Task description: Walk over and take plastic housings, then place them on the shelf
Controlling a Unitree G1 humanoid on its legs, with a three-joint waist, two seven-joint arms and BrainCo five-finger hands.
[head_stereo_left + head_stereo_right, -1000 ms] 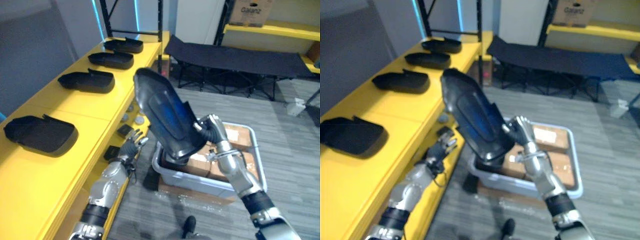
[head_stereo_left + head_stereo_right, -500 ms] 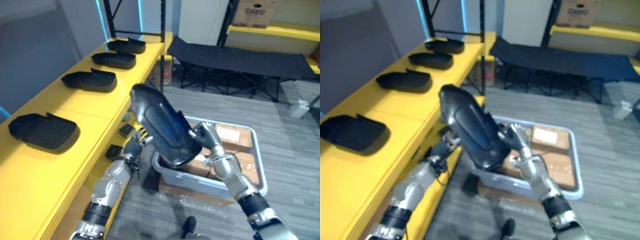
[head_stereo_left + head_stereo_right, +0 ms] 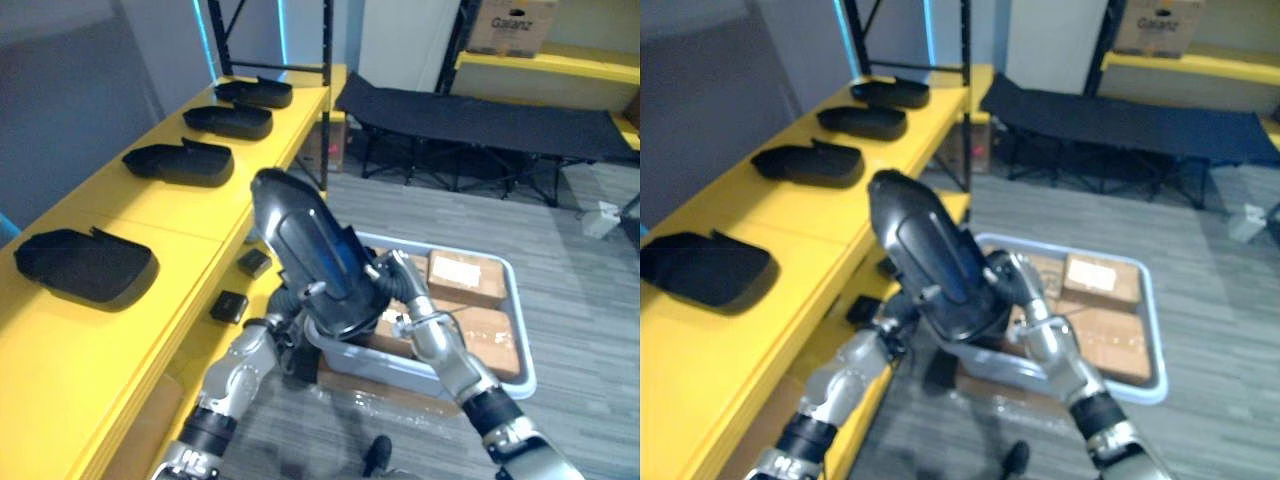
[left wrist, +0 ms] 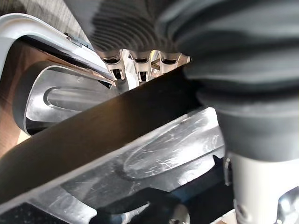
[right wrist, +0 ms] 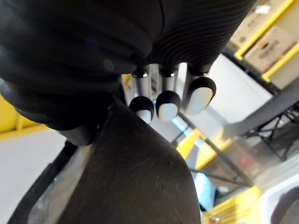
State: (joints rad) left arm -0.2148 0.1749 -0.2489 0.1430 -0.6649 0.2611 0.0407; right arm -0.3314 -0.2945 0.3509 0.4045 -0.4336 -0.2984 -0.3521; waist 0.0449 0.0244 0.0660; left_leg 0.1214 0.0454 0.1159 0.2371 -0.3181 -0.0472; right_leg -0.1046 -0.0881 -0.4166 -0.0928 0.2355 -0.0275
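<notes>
The plastic housing [image 3: 315,250] hangs tilted above the grey bin [image 3: 512,300], your right hand [image 3: 402,295] curled round its right edge and your left hand [image 3: 292,305] at its lower edge (whether that one grips, I cannot tell). Swing left, level it, lower onto bare yellow shelf [image 3: 130,215].

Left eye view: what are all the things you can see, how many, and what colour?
shelf: one, yellow, left side
shelf housings: four, black, in a row on it
bin: one, pale grey, on floor
cardboard boxes: at least two, brown, inside bin
held housing: one, black, lifted up, mid-view
cot: one, black, at back
left hand: one, silver, at held housing
right hand: one, silver, gripping held housing
</notes>
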